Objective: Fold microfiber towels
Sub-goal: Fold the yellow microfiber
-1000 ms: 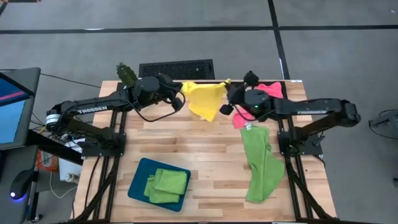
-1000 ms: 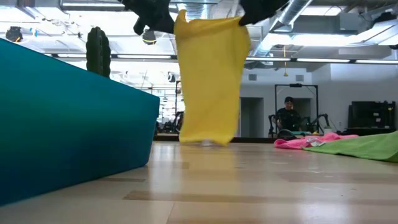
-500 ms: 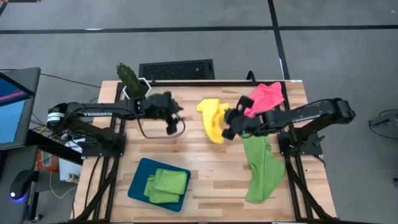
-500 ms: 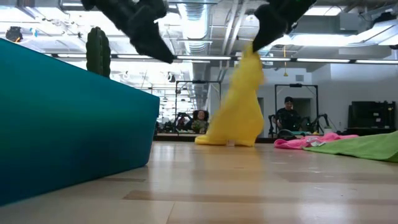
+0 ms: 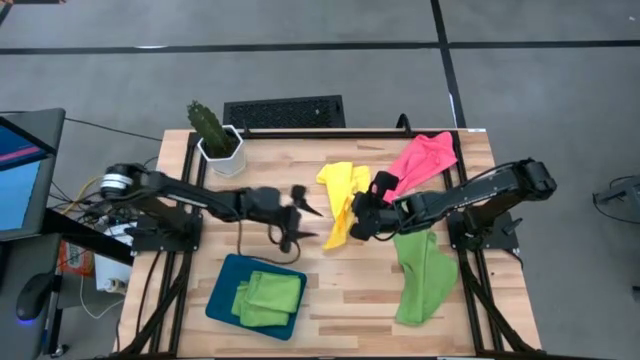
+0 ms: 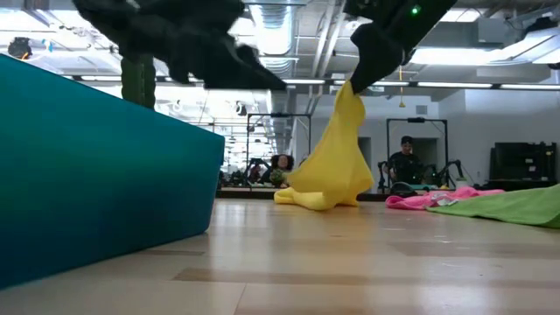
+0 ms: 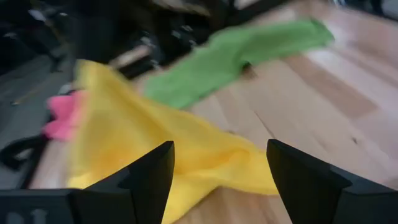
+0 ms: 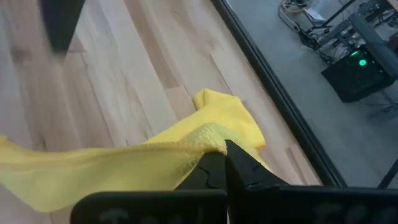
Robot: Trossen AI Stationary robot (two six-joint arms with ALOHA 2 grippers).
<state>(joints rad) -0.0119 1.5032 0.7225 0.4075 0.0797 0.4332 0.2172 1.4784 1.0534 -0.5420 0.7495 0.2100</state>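
Wood planks of the table (image 5: pixel 300 285) fill my view from above, and everything I am handling lies on them. Largest of the cloths is the long green towel (image 5: pixel 418 275) sprawled by the right arm's base, still unfolded. Next is the teal tray (image 5: pixel 222 290) near the front left, with a stack of folded green towels (image 5: pixel 268 298) in it. Beyond that, the pink towel (image 5: pixel 425 158) sits crumpled near the far right corner. A potted cactus (image 5: pixel 212 130) stands at the far left.

My working piece, the yellow towel (image 5: pixel 343 200), is mid-table, 1 end heaped on the wood and 1 corner lifted. My right gripper (image 5: pixel 362 226) is clenched on that corner, as the right wrist view shows. My left gripper (image 7: pixel 217 174) hangs just beside the cloth with its jaws spread and nothing between them.

Risk as I judge it: with only 1 corner held, the towel hangs bunched, so a fold made now would come out crooked. If I reach in with the left gripper, I could pinch a double layer or drag the heap sideways.
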